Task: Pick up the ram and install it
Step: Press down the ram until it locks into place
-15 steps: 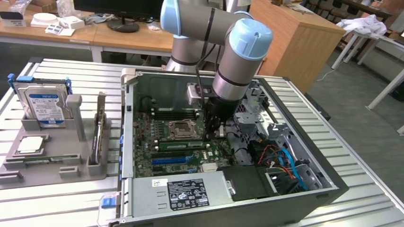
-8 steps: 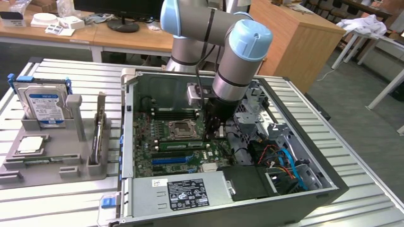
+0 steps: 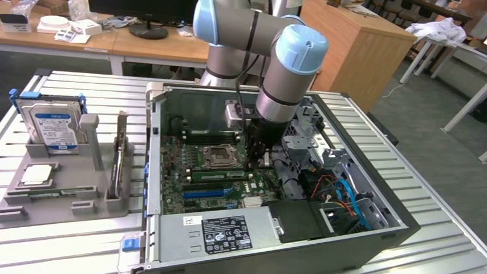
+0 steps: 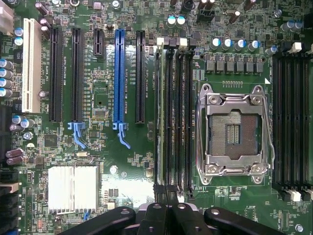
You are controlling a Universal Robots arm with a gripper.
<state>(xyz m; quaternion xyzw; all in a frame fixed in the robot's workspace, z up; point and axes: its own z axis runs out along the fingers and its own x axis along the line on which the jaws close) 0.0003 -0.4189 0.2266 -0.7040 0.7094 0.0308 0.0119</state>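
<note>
Over DIMM slots [image 4: 178, 117] beside CPU socket [image 4: 234, 129]: tool [image 4: 166, 213] fully closed, gripping nothing visible, near end of ram [image 3: 216, 174] standing in slot.

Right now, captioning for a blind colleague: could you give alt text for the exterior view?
A robot arm reaches down into an open computer case, its shut hand low over the motherboard at one end of the green ram, which stands in a slot beside the CPU socket. A hard drive sits in a grey holder on the exterior view's left.
</note>
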